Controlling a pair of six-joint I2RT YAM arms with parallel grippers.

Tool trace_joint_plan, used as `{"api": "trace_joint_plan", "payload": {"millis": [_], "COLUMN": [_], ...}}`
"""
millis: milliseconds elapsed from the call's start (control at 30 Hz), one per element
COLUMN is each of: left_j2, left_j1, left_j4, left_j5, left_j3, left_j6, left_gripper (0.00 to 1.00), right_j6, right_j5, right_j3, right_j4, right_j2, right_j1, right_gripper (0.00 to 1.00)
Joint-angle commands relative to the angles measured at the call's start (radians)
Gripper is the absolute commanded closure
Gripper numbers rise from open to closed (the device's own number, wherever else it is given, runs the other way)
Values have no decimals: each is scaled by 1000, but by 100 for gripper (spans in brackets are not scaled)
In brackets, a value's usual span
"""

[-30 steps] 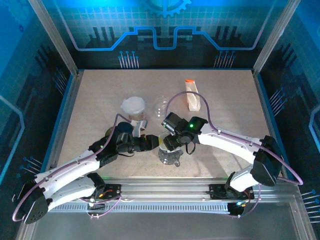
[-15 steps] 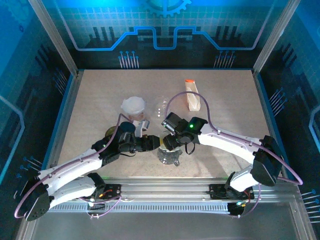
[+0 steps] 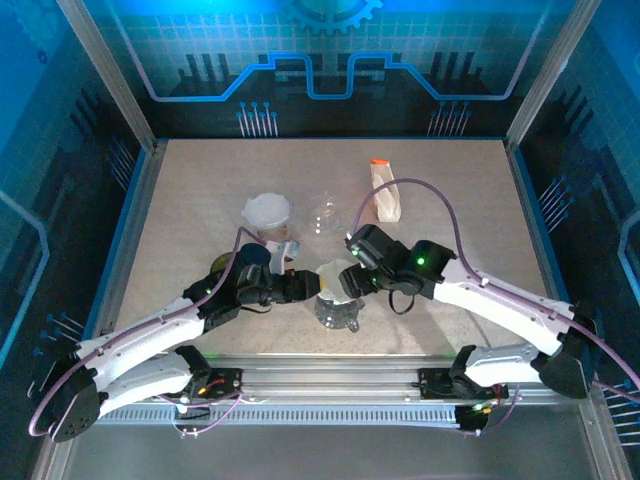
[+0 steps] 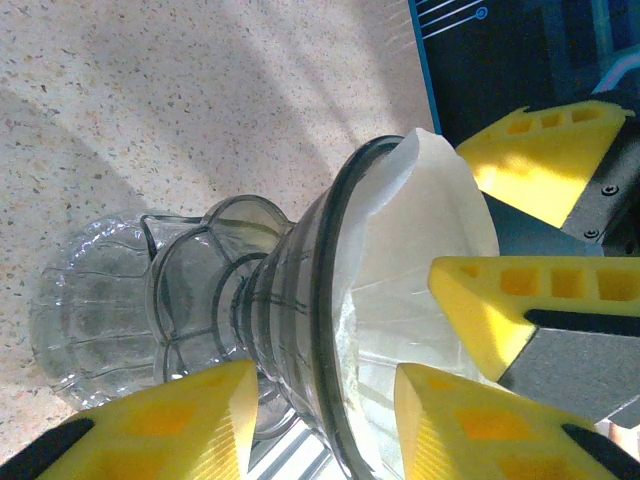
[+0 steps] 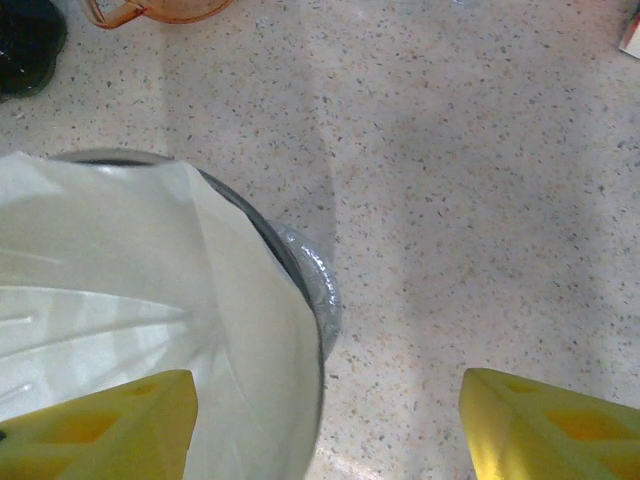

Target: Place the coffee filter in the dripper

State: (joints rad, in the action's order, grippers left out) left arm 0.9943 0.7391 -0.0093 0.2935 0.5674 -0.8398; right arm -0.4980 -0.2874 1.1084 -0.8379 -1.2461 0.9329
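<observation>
A clear glass dripper [image 3: 338, 305] stands near the table's front middle, with the white paper coffee filter [image 3: 337, 280] sitting inside its cone. In the left wrist view, the filter [image 4: 430, 250] lines the dripper [image 4: 290, 300]. My left gripper [image 3: 308, 286] [image 4: 325, 400] is open and straddles the rim, one finger outside the glass and one inside over the paper, with gaps on both sides. My right gripper [image 3: 352, 282] [image 5: 325, 440] hangs wide open just right of the rim, holding nothing. From the right wrist, the filter [image 5: 120, 300] and the glass base [image 5: 322, 290] lie at the left.
A white stack [image 3: 267, 212], an orange-tinted cup [image 3: 277, 240] and a clear glass [image 3: 325, 213] stand behind the dripper. A packet with an orange cap [image 3: 385, 195] lies at back right. A dark round object [image 3: 222, 266] sits by the left arm.
My right gripper has let go of the filter and drawn back to the right, uncovering the white paper in the dripper. The left arm has stayed put.
</observation>
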Motion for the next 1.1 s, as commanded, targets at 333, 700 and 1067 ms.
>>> {"api": "trace_joint_plan", "payload": {"millis": [333,700,1067], "left_j2": [-8,-20,-5], "left_j1": [9,9,9], "left_j4": [13,-6,-1], "left_j5": [12,-5,-3], "left_j3": [-15,-14,-12], "left_j6": [-16,-16,-15], "left_gripper": [59,58,58], "right_j6": [-6,12,-3], "right_j5": [-25,-38,-78], "right_j3": [0,60,39], "right_j4": [-55,-50,-102], "right_j2": [45,27,13], "right_j1": [27,21,-17], "right_gripper": [30,28,32]}}
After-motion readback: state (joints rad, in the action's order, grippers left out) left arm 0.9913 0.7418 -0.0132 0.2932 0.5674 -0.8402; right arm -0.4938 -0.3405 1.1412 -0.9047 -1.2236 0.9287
